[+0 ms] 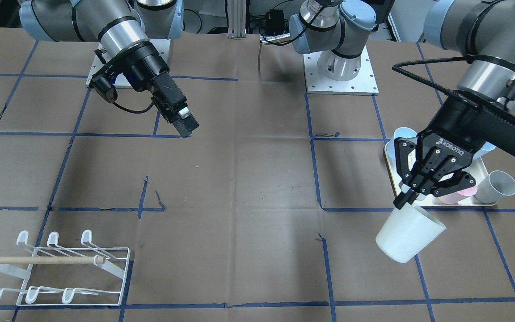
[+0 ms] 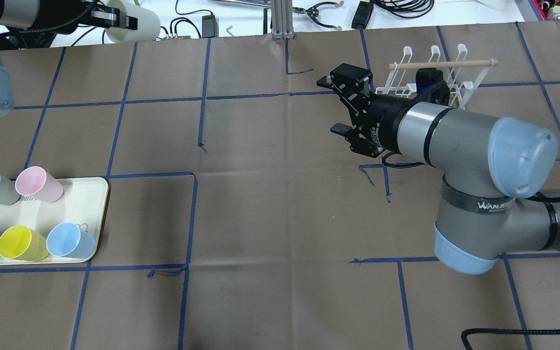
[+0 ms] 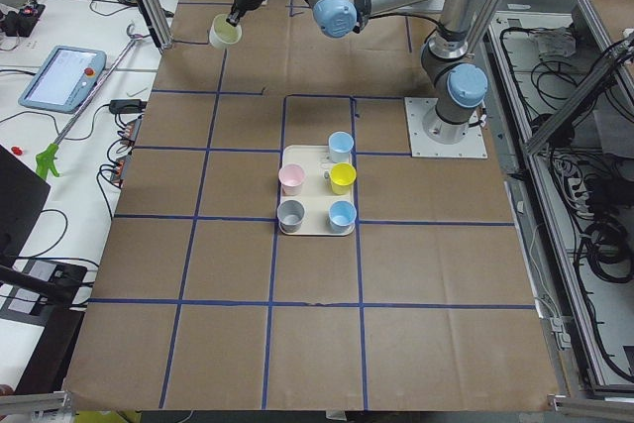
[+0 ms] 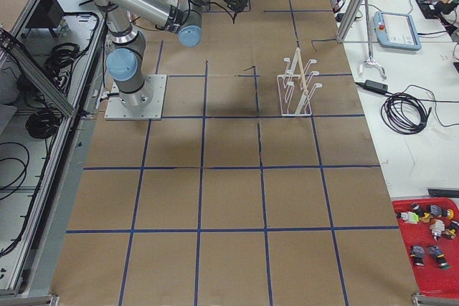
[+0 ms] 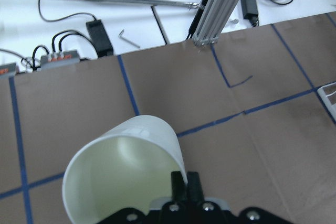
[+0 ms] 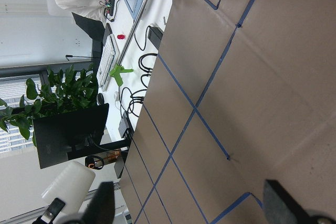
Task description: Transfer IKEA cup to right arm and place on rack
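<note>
IKEA cup [image 1: 409, 239] is hanging tilted far from the rack [image 1: 38, 260], its rim pinched by the left hand [image 1: 407, 198], while the right hand [image 2: 333, 103], spread, is hovering nearer the rack, well apart from the cup.

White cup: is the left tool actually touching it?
Touching. The left wrist view shows the left tool pinching the white cup at its rim.
</note>
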Robot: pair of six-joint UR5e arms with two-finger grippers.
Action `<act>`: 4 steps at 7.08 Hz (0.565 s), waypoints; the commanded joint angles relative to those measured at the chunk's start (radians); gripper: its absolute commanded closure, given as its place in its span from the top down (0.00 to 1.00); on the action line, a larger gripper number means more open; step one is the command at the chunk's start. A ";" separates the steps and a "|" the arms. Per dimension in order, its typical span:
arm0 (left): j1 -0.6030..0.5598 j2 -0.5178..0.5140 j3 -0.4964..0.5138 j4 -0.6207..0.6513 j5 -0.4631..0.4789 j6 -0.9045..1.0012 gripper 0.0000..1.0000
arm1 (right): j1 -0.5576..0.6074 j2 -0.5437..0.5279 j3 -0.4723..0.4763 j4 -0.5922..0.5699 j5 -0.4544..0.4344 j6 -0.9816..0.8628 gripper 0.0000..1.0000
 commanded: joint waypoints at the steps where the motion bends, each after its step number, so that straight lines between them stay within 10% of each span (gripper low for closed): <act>1: -0.011 -0.006 -0.151 0.318 -0.108 -0.003 0.00 | -0.009 0.005 -0.005 0.003 0.007 -0.008 1.00; 4: -0.088 -0.033 -0.327 0.669 -0.137 -0.032 0.01 | -0.027 0.085 -0.014 -0.037 0.037 -0.005 1.00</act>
